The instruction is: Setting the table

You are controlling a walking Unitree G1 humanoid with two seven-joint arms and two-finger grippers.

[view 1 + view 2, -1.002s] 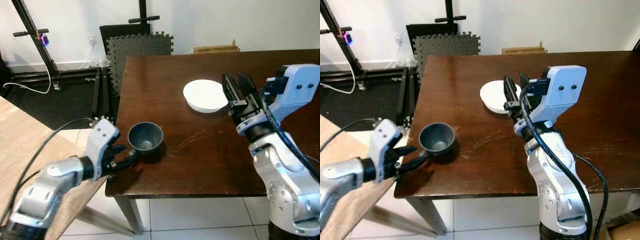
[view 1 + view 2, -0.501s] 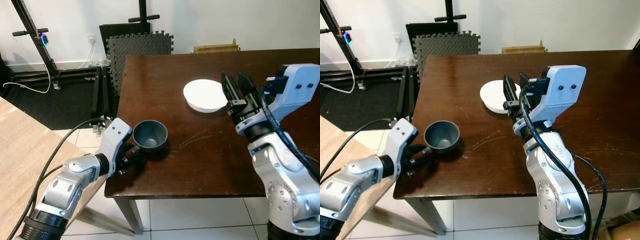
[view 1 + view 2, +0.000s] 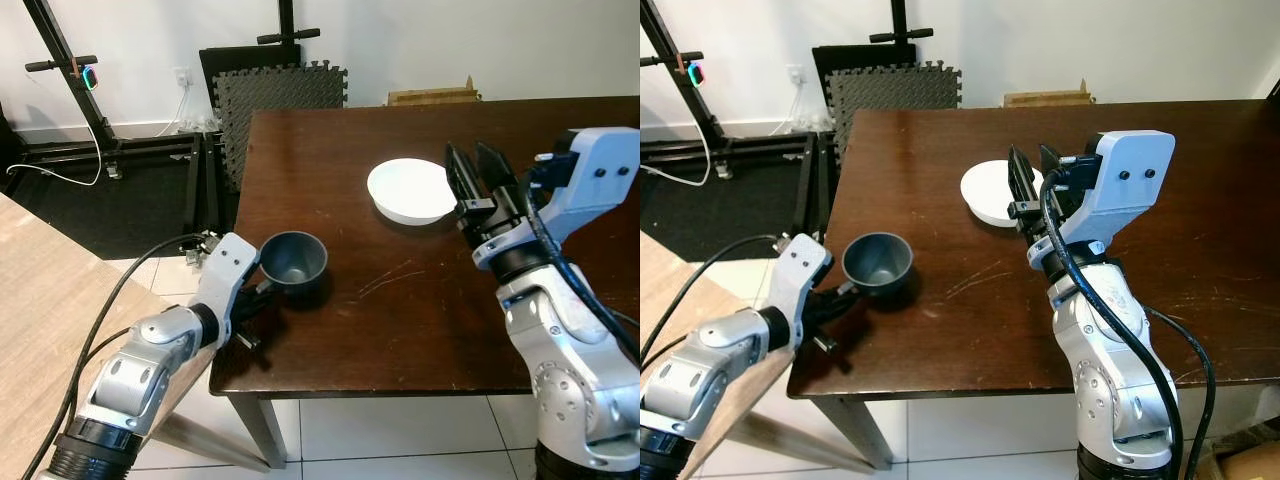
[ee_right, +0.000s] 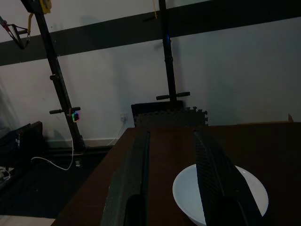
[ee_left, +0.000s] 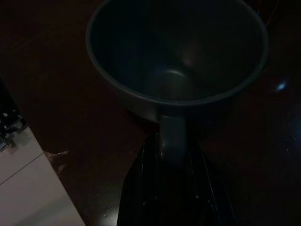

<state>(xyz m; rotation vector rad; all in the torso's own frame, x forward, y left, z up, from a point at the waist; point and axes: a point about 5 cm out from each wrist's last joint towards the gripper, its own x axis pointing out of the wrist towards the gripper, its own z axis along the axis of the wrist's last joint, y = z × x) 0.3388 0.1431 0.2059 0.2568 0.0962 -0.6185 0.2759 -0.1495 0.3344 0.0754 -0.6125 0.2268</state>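
A dark grey cup (image 3: 293, 260) is near the front left corner of the dark wooden table (image 3: 400, 320). My left gripper (image 3: 258, 290) is shut on the cup's handle (image 5: 171, 139), which runs between its black fingers in the left wrist view. The cup stands upright on the table, with its shadow beneath it. A white bowl (image 3: 410, 190) rests further back on the table. My right gripper (image 3: 480, 178) hovers open above the table just right of the bowl, its fingers (image 4: 129, 188) pointing over the bowl (image 4: 188, 190) toward the wall.
A light wooden surface (image 3: 40, 300) lies at the left beside the table corner. Black stand frames (image 3: 80, 90) and folded foam mats (image 3: 280, 95) stand against the wall. A cardboard box (image 3: 432, 97) sits behind the table. White tiled floor lies below the table's front edge.
My left gripper reached in from the table corner and closed on the cup's handle. The cup has shifted slightly and still sits on the table. The right arm has not moved.
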